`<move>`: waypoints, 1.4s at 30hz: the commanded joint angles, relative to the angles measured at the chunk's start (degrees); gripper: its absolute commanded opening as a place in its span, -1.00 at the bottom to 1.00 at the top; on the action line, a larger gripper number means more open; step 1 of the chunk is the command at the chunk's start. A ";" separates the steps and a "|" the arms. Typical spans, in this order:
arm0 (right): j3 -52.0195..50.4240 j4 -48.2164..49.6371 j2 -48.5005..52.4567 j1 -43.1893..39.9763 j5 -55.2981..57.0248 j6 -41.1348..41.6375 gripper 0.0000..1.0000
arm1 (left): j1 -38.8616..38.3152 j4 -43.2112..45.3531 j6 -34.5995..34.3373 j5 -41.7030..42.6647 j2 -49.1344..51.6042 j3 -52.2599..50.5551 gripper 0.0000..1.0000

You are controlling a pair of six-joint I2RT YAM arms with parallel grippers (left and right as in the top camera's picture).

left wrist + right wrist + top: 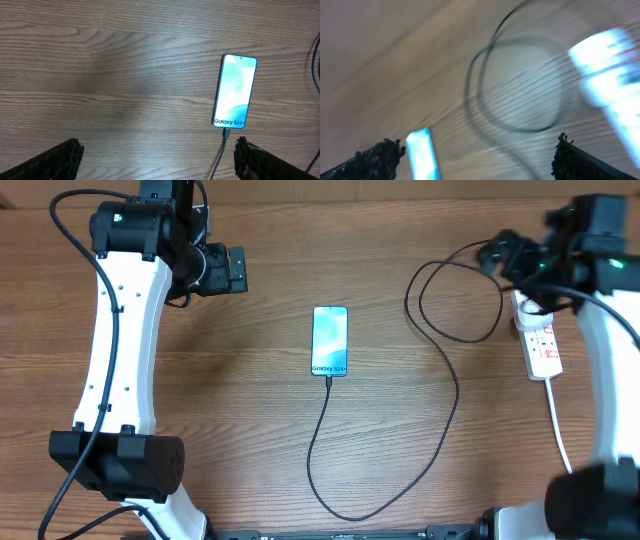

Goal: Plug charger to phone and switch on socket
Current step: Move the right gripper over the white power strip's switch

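— Left gripper [157, 150] hangs wide, nothing between its fingers [60, 162], over bare bench [100, 75]. The right gripper [477, 147] stands just as wide and is empty too.

— And outward from them?

— From the left one, the phone [236, 92] lies at the right of the wrist frame with its screen lit. The charger [226, 133] meets its lower edge. It looks plugged in, though I cannot tell how deep the tip sits.

— The socket?

— In the overhead view the socket [543, 345] is at the right edge, just below the right arm, with its white cord [560, 430] running down the frame. The charger's cable drops from the phone to the bottom of the frame and climbs the right side. It then curls into a loop and ends under that arm by the socket's upper end. The right wrist view is smeared, so I cannot read the switches.

— What is left, then?

— The switch, I judge. Spread fingers are clumsy on a small rocker. One could press the neighbouring switch, or shove the light strip along the bench instead of tipping the switch.

— Anything else?

— The cable loop lies just beside the socket. A gripper coming down there could snag it and tug the tip out of the phone, or drag the phone off its spot.
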 commanded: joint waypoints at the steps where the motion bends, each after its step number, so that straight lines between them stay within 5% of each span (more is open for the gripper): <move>1: 0.52 0.07 -2.89 -3.98 18.05 -1.09 1.00 | 0.22 0.26 0.68 -0.39 0.35 0.11 1.00; 9: 0.52 0.44 -3.50 -21.92 0.02 -1.18 1.00 | 0.22 0.26 0.68 -0.39 0.35 0.11 1.00; 14: 0.44 3.61 -3.13 -35.74 -25.66 -8.20 1.00 | 0.22 0.24 0.68 -0.39 0.35 0.11 1.00; 20: 0.44 5.16 0.96 -45.35 -39.85 -14.95 1.00 | 0.22 0.26 0.68 -0.39 0.35 0.11 0.99; 31: 0.28 4.37 16.02 -40.35 -39.65 -26.77 1.00 | 0.17 0.26 0.68 -0.39 0.35 0.11 1.00; 42: 0.28 7.63 25.07 -31.19 -30.99 -26.75 1.00 | -0.42 0.24 0.68 -0.39 0.35 0.11 1.00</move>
